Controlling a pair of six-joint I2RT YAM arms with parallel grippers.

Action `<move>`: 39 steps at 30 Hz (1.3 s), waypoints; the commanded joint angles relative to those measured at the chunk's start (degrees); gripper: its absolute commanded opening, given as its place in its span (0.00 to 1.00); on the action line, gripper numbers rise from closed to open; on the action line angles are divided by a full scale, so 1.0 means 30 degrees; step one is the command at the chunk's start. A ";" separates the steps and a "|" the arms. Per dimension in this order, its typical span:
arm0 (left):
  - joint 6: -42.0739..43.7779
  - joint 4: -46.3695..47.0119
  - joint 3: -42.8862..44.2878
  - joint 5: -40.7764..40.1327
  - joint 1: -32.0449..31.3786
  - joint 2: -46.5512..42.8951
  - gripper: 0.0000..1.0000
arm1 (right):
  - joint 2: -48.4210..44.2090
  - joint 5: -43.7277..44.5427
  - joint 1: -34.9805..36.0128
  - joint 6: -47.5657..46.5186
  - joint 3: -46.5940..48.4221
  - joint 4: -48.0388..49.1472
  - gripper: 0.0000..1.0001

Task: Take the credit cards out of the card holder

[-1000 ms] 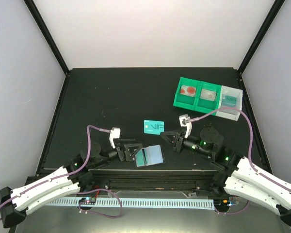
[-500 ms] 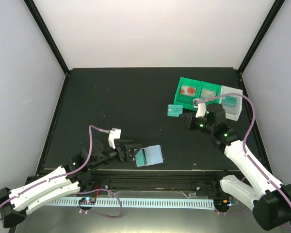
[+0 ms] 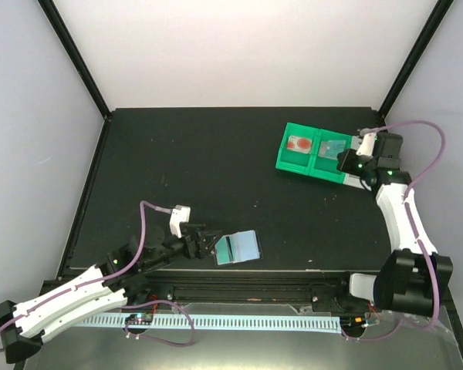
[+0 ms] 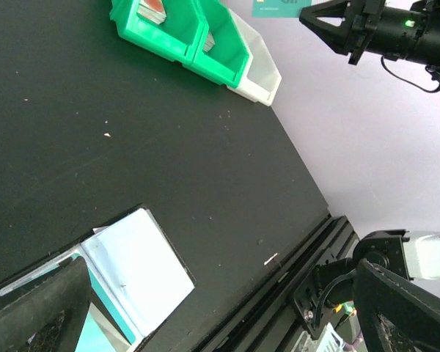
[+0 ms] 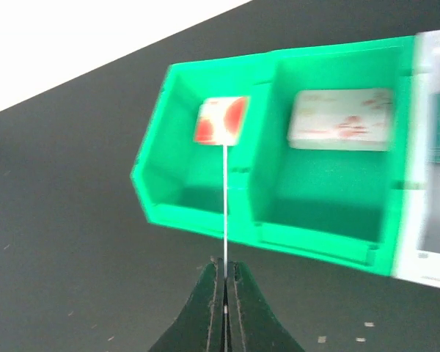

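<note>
Right gripper (image 5: pixel 225 268) is clamped shut on a thin teal plastic credit card (image 4: pixel 275 7), pinched by its lower edge so it stands up like a blade, out at two o'clock above the green-and-white three-compartment plastic tray (image 3: pixel 290 163). From my wrist the card's edge lies just left of the wall between the two green compartments, and that's the worry. If I let go here, it could land astride that divider, tip either way, or skid over the front rim onto the black table (image 3: pixel 177 154). A narrow hold on slick plastic could also let it swivel. Down at six o'clock, the small black folding card holder (image 3: pixel 238 248) lies open, pale panels up, a teal sliver showing inside. My left gripper (image 3: pixel 204 240) sits just at its nine o'clock side, spread as wide as it goes, holding nothing. Unpinned, that holder may slide toward the near edge on the next pull.
</note>
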 commanded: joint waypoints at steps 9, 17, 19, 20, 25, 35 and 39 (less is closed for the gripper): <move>-0.0311 0.0439 -0.0155 -0.0686 0.0125 0.0256 0.99 | 0.4300 -0.0230 -0.4146 -0.2135 0.3025 -0.2194 0.01; 0.0025 0.0637 0.0101 -0.1010 0.0125 0.0812 0.99 | 0.6037 0.2177 -0.4985 -0.2760 0.4686 -0.3417 0.01; 0.0128 0.0664 0.0256 -0.0931 0.0118 0.1000 0.99 | 0.6453 0.2619 -0.5098 -0.2959 0.5117 -0.3723 0.01; 0.0200 0.0633 0.0328 -0.0885 0.0125 0.1112 0.99 | 0.6685 0.2660 -0.5117 -0.3066 0.5365 -0.3820 0.01; 0.0280 0.0572 0.0300 -0.0860 0.0125 0.1375 0.99 | 0.8574 0.2890 -0.5198 -0.3463 0.7114 -0.4972 0.01; -0.0054 0.0667 0.0072 -0.1220 0.0127 0.1489 0.99 | 1.1584 0.1552 -0.5199 -0.3980 0.9436 -0.5445 0.01; -0.0030 0.0753 0.0076 -0.1584 0.0125 0.1645 0.99 | 1.2495 0.1259 -0.5199 -0.4337 1.0436 -0.5877 0.01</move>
